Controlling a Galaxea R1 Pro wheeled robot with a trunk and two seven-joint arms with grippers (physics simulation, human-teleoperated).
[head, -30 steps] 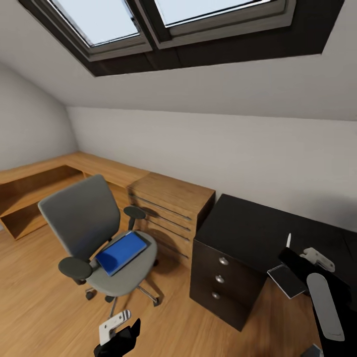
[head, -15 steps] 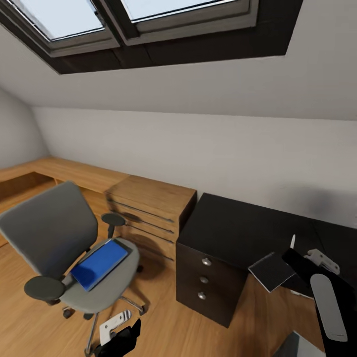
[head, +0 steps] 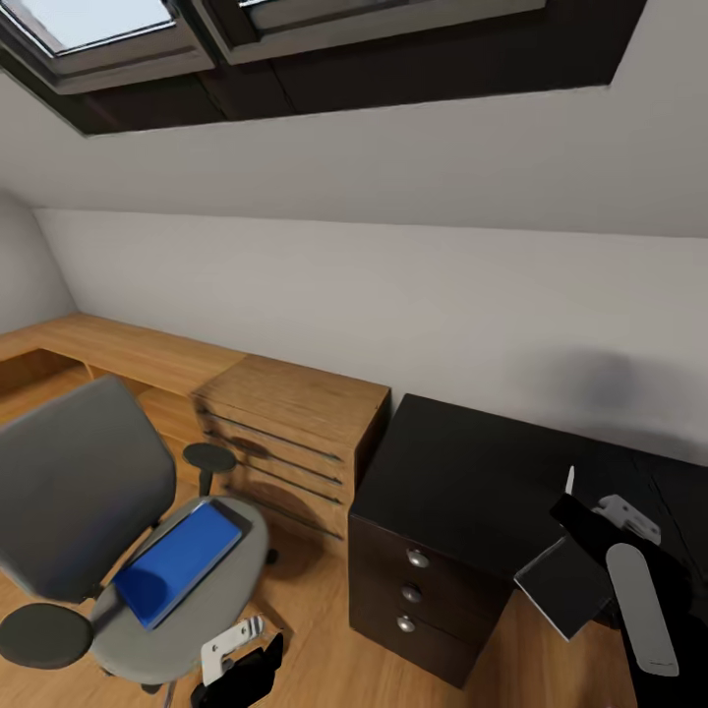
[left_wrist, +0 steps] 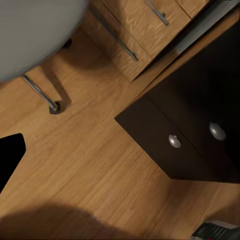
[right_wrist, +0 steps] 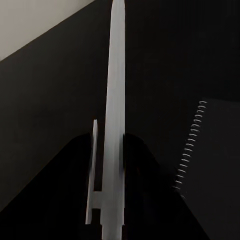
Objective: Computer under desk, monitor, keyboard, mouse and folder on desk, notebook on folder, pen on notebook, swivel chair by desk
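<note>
While the head camera looks down over both arms, the black desk [head: 492, 472] sits against the white wall, its drawer unit with three round knobs [head: 411, 590] at the near left corner. Swivel chair [head: 88, 511], grey, stands on the wood floor [head: 315, 629] well left of the desk, in front of a light wooden drawer chest [head: 285, 423] that is just beside the desk's left edge. Blue folder [head: 177, 562] lies flat on the chair seat, tilted toward the backrest.

Right gripper [head: 572, 503] over the desk's near edge, right side. Fingers closed on a white pen [head: 569, 481], which stands upright out of the grip; right wrist view shows the pen [right_wrist: 113, 125] as a long pale shaft with its clip alongside, dark fingers [right_wrist: 145, 190] pinching the lower part. Dark notebook [head: 565, 588] hangs tilted just below the right arm, overlapping the desk's near edge; cannot tell whether it touches the desk. Its spiral binding [right_wrist: 192, 145] shows in the right wrist view beside the pen.

Left gripper [head: 236, 659] low over the floor near the chair base; finger spread cannot be told. Left wrist view: floor, a chair leg with caster [left_wrist: 42, 95], desk drawer fronts [left_wrist: 190, 140], chest drawers [left_wrist: 145, 25]
</note>
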